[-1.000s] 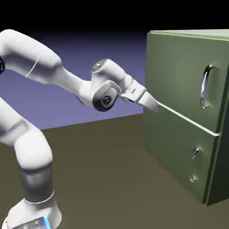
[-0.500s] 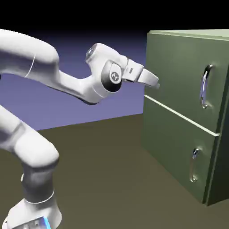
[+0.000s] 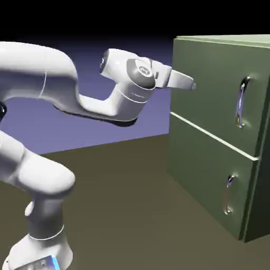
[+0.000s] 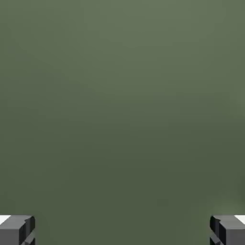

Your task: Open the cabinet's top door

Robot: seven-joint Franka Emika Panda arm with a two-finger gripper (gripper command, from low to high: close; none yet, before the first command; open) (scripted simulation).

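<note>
Hand view: nothing but flat olive-green panel, filling the whole picture. The two grey fingertips [image 4: 16, 228] sit at the bottom corners, far apart, nothing between them. Jaws are wide open and empty.

Exterior view: the gripper [image 3: 191, 85] points level, toward the cabinet [image 3: 219, 132], with the arm [image 3: 37, 74] arching in behind it from the exterior view's left. The tip overlaps the upper left part of the top door [image 3: 211, 84], close to that door's left edge. Can't tell from either view whether the tips touch the panel or stop just short of it.

Top door is shut, flush with the cabinet front. Its long curved silver handle [image 3: 241, 103] stands upright, well off to the far side of the jaws, at about their height and running lower. Jaws are nowhere near it, with bare green panel in between.

Below the jaws a pale seam [image 3: 211, 136] runs across the front and splits the top door from the lower door [image 3: 208, 179]. The lower door is also shut, its shorter silver handle [image 3: 228, 195] well below the jaws and on the same far side as the long one.

The cabinet stands on the dark brown tabletop [image 3: 132, 211]. Behind the arm is the blue-violet backdrop [image 3: 95, 132].
</note>
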